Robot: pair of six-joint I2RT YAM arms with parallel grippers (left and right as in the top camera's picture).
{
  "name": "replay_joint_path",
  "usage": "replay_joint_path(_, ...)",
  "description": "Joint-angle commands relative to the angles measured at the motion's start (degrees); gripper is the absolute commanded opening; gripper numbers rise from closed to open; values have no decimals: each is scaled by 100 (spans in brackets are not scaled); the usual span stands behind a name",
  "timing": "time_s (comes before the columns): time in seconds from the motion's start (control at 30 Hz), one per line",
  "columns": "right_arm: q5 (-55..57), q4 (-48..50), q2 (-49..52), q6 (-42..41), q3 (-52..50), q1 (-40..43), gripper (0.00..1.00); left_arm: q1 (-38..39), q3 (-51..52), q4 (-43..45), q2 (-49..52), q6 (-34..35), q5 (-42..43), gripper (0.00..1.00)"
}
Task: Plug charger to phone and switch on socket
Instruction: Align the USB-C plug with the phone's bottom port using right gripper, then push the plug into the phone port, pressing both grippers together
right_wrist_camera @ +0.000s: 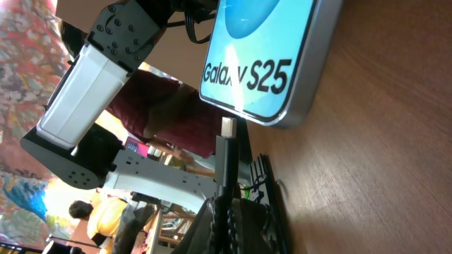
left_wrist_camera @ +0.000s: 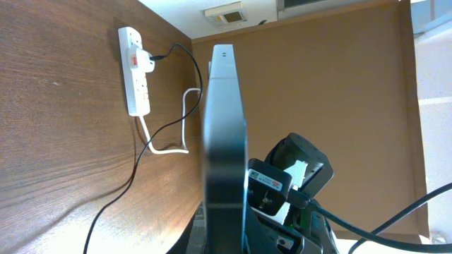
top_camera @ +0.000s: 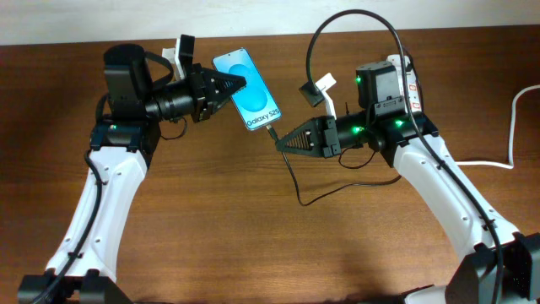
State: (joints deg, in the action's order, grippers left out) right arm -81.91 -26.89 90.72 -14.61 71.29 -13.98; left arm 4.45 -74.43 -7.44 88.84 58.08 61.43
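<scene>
The phone with its cyan screen reading "Galaxy S25" is held on edge by my left gripper, which is shut on its upper end; in the left wrist view it is a dark slab. My right gripper is shut on the charger's black plug tip, whose metal end sits just below the phone's bottom edge, a hair apart. The thin black cable loops to the white socket strip, mostly hidden behind my right arm. The socket also shows in the left wrist view.
A thick white cord runs off the right edge of the brown wooden table. The black box on a white bracket is my right arm's wrist camera, with its cable looping up.
</scene>
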Motion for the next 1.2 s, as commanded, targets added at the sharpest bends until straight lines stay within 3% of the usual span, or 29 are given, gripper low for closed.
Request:
replay_joint_path(0.0, 9, 39, -2, 59, 46, -31, 4, 57, -55, 57, -52, -52, 28, 0)
replay_joint_path(1.17, 400, 271, -2, 42, 46, -181, 4, 68, -55, 57, -52, -55, 48, 0)
